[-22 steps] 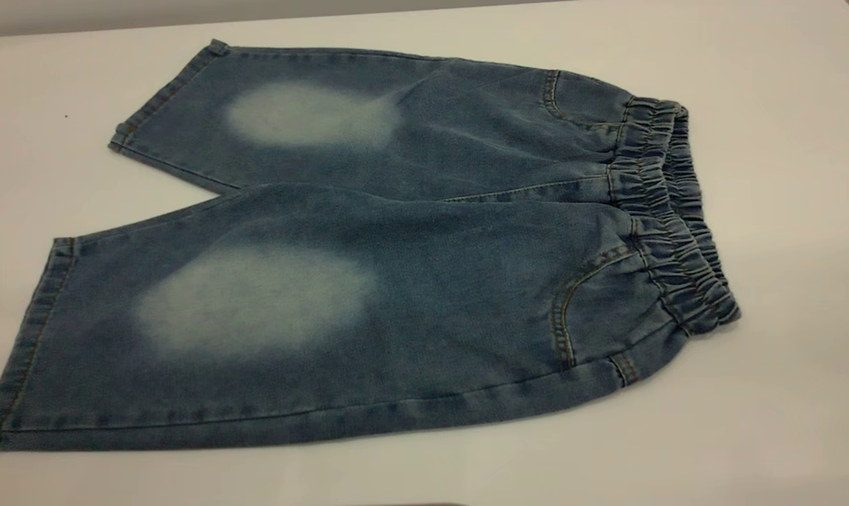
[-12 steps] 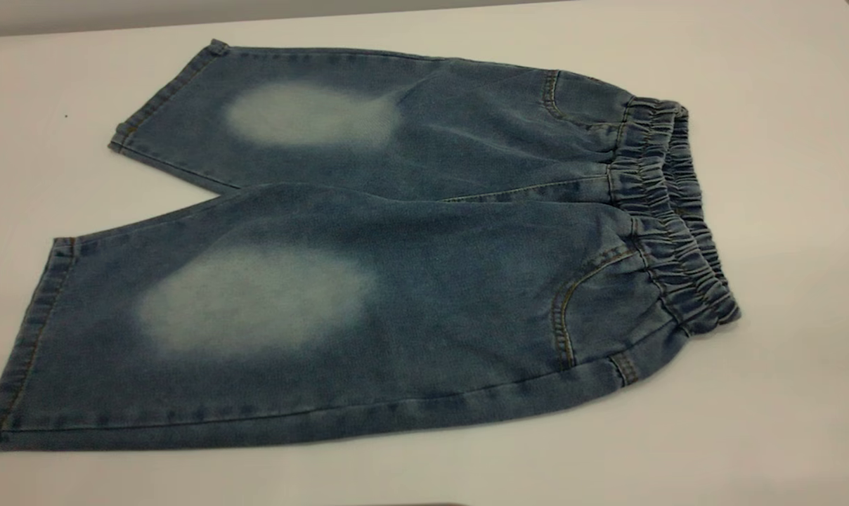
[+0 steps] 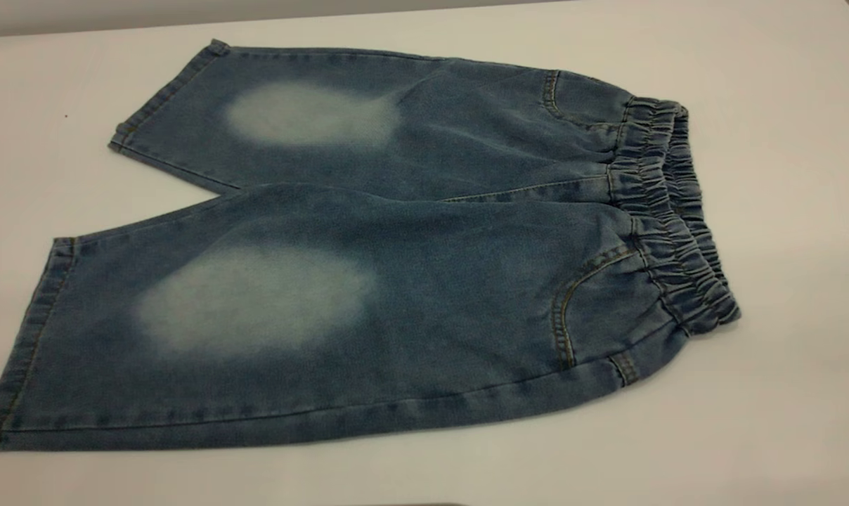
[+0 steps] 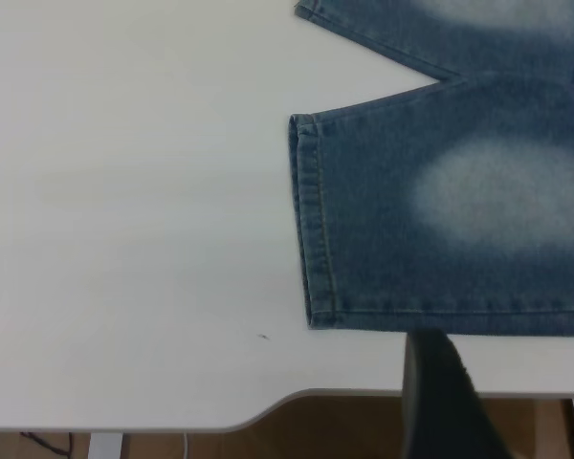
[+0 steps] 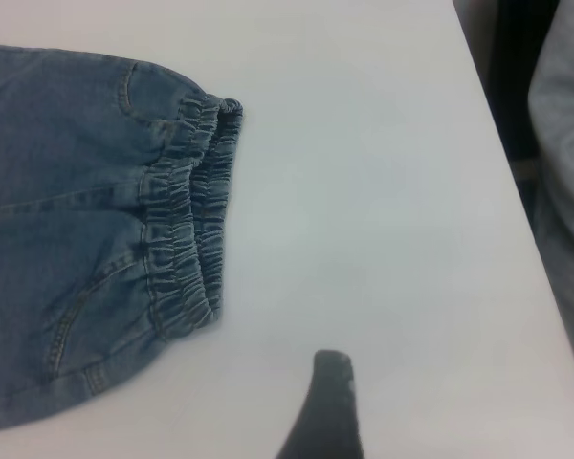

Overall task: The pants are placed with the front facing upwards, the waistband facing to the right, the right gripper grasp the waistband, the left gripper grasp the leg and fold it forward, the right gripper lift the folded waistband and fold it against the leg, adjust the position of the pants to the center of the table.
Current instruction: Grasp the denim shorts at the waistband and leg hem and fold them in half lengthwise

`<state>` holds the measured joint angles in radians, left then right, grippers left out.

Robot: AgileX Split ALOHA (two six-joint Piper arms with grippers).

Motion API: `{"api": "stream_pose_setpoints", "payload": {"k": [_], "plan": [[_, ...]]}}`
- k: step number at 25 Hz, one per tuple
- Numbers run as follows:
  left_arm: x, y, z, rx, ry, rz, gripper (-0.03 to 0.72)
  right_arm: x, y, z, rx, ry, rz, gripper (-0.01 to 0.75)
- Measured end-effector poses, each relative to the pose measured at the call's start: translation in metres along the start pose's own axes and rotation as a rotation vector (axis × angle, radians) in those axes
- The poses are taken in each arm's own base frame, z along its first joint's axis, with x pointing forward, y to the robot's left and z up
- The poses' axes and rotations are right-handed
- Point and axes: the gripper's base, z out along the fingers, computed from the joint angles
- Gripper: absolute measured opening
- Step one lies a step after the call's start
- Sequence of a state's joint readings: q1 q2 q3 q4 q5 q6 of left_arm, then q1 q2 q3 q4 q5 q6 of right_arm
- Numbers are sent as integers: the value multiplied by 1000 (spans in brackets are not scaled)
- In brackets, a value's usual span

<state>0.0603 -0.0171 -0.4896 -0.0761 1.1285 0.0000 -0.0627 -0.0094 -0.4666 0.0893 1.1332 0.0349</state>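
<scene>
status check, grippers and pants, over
Left gripper off the leg hem, right gripper short of the waistband, neither holding. Pants flat, unfolded on table. Nothing in the way.

Blue denim pants (image 3: 424, 281) with two pale faded ovals, tan stitching, darker waistband (image 3: 667, 218), white table (image 3: 783, 140)

The exterior view looks down at a slant from close in, so the pants (image 3: 368, 253) nearly fill it, legs toward its left and waistband (image 3: 667, 211) toward its right, on the tabletop (image 3: 783, 105). The left wrist view looks down from higher over the leg hems, taking in the tabletop's edge. The right wrist view looks down over the waistband end. Each wrist view shares one end of the pants with the exterior view.
</scene>
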Motion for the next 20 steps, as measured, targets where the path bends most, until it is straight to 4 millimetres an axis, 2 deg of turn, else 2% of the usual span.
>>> {"api": "stream_pose_setpoints", "payload": {"k": [20], "plan": [[0,0,0,0,0,0,316,0,1,0,-16,1,7,575]]}}
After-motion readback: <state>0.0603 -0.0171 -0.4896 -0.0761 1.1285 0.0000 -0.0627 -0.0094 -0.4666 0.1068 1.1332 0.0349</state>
